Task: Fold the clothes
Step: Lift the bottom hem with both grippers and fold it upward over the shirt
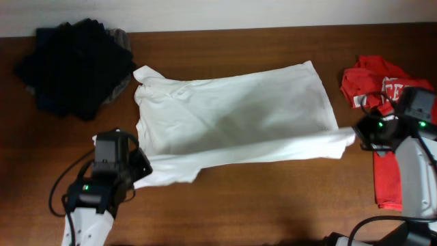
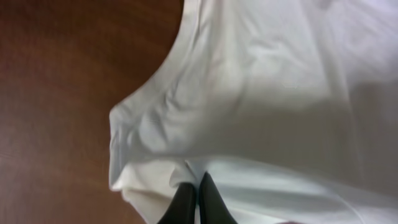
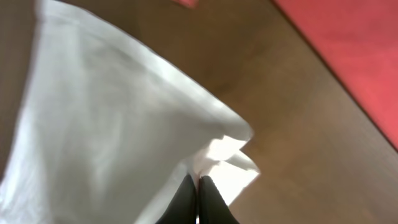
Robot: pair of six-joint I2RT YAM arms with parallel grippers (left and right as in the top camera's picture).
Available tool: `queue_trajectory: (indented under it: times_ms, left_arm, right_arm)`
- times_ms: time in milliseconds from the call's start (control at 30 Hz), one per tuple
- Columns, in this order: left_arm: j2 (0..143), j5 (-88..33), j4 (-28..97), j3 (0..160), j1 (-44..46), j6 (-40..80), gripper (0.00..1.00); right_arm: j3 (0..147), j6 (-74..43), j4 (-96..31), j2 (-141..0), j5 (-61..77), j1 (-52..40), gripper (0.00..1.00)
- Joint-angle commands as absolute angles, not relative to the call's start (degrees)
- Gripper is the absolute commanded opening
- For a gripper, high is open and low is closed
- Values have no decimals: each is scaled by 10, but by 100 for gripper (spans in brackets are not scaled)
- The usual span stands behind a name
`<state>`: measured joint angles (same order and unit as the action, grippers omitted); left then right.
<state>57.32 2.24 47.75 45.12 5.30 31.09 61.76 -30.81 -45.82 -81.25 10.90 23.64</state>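
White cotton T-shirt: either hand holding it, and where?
Both hold the white short-sleeved cotton T-shirt: left hand pinches its near edge at the sleeve end, right hand the hem corner.

- The brown wooden table (image 1: 273,205) carries everything; bare wood shows on the near side of both grippers.
- The white T-shirt (image 1: 232,113) lies spread between the left gripper (image 1: 145,166) and the right gripper (image 1: 355,135). Its near edge runs from one to the other, and the rest reaches away beyond them.
- The red T-shirt (image 1: 382,85) lies just outside the right gripper, partly under that arm.
- The pile of dark garments (image 1: 72,65) lies well beyond the left gripper, off to its outer side.
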Motion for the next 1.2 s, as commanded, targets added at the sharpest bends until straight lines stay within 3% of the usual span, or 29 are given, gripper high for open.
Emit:
queue_trajectory:
  times_ms: [0,400,1167]
  left_arm:
    - [623,54,433,460,52,313,1]
    - [777,55,287,461,52,313,1]
    - [836,108,173,460,52,313,1]
  right_arm:
    - [630,-305,-431,-809,89,200,4]
    - [630,-312,-374,-869,54,191,4]
    - [630,-320,-272,-959,34,123,4]
